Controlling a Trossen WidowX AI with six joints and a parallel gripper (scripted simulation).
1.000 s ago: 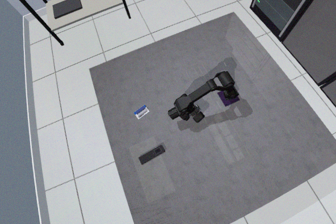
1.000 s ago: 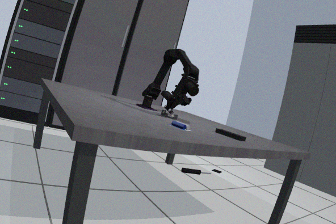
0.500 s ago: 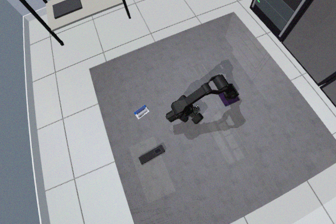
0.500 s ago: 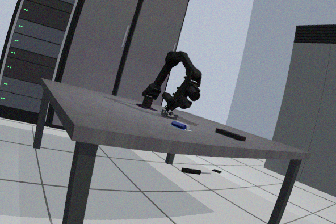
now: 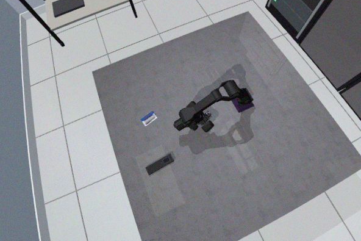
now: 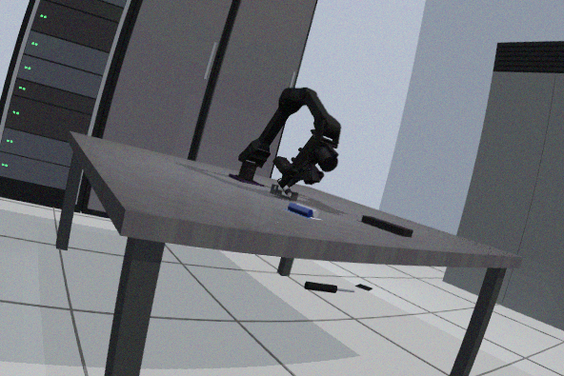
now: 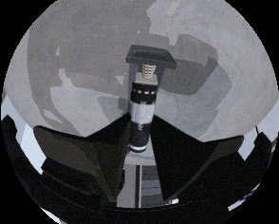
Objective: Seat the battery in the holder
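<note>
Top view: my hand point(image 5: 205, 121) hangs low over the worktop point(image 5: 274, 150). Exterior: tilted down at the holder point(image 6: 283, 191). Wrist: clamped on the battery point(image 7: 142, 115), nose near the spring point(image 7: 148, 68); insertion underway, I'd lower gently next.

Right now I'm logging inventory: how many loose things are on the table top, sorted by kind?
Battery, held in the jaws: 1
Battery holder: 1
Blue and white box: 1
Flat black block: 1
Total: 4
</note>
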